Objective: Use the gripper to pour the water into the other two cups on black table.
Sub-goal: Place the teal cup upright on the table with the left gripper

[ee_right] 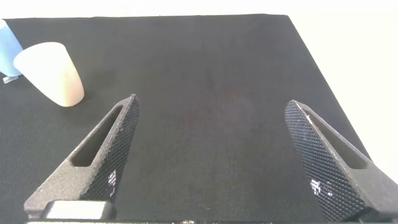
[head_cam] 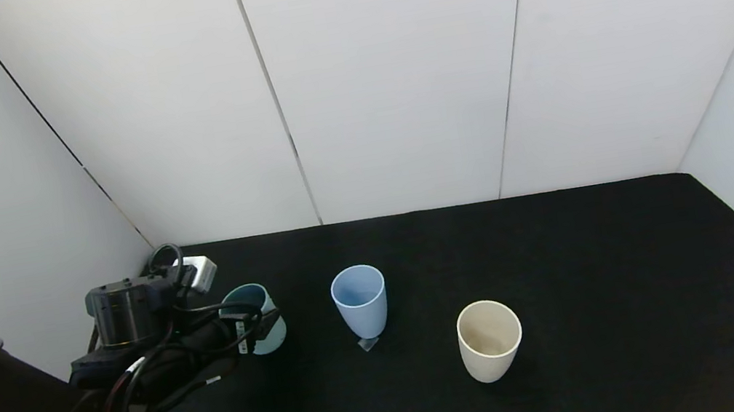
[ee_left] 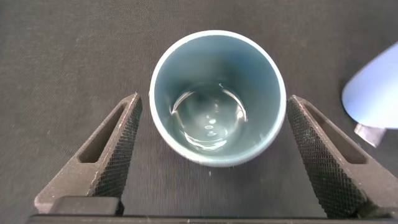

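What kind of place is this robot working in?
Probably a lab test booth: plain white wall panels enclose a black table holding only three cups, with the left gripper open around the teal one.

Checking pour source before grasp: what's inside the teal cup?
The teal cup holds a shallow pool of clear water, seen from the left wrist. The left claw straddles it, open, not touching. In the head view the arm hides the cup's lower wall.

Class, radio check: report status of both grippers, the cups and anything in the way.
Left gripper open, straddling teal cup, water inside. Right gripper open, idle above black table. Blue cup, cream cup upright. Path clear.
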